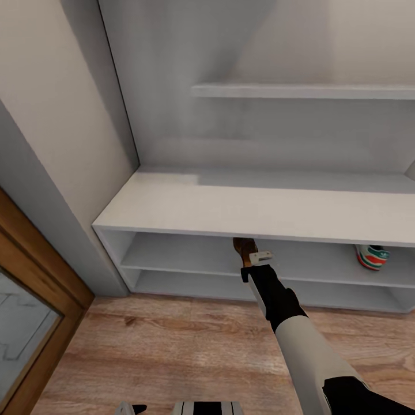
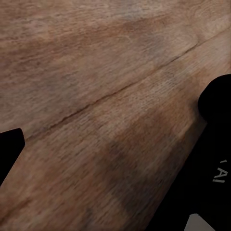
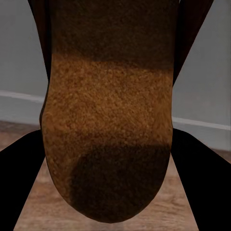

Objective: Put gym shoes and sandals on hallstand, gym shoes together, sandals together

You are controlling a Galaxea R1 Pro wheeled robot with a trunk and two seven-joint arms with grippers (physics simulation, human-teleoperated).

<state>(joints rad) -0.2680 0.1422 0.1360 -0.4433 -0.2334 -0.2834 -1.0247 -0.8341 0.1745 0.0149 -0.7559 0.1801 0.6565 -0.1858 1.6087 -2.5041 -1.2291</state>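
A: Where is the right gripper point(image 1: 252, 260)?

B: At the front edge of the hallstand point(image 1: 242, 210), just under the lip of its broad low top, at the mouth of the upper open slot. The right arm point(image 1: 300, 334) stretches up to it from the lower right of the head view.

A: Is it carrying anything?

B: Yes, it is clamped on 1 sandal point(image 1: 244, 249). In the head view the brown sandal sticks out ahead of the gripper, its far end passing under the top's lip. In the right wrist view the tan-brown footbed point(image 3: 108, 134) sits between the 2 dark fingers point(image 3: 21, 178), with the grey rack behind it and a strip of the corridor floor point(image 3: 187, 211) below.

A: Any other shoes?

B: 1 gym shoe point(image 1: 372, 257) stands in the same upper slot, well to the right of the gripper, white with green and red showing. Its front part is hidden under the top.

A: And the left gripper?

B: The left wrist view looks down on wood planks point(image 2: 106, 96), with dark finger parts point(image 2: 9, 147) at 2 edges. I cannot tell whether it is spread or closed; nothing shows between them.
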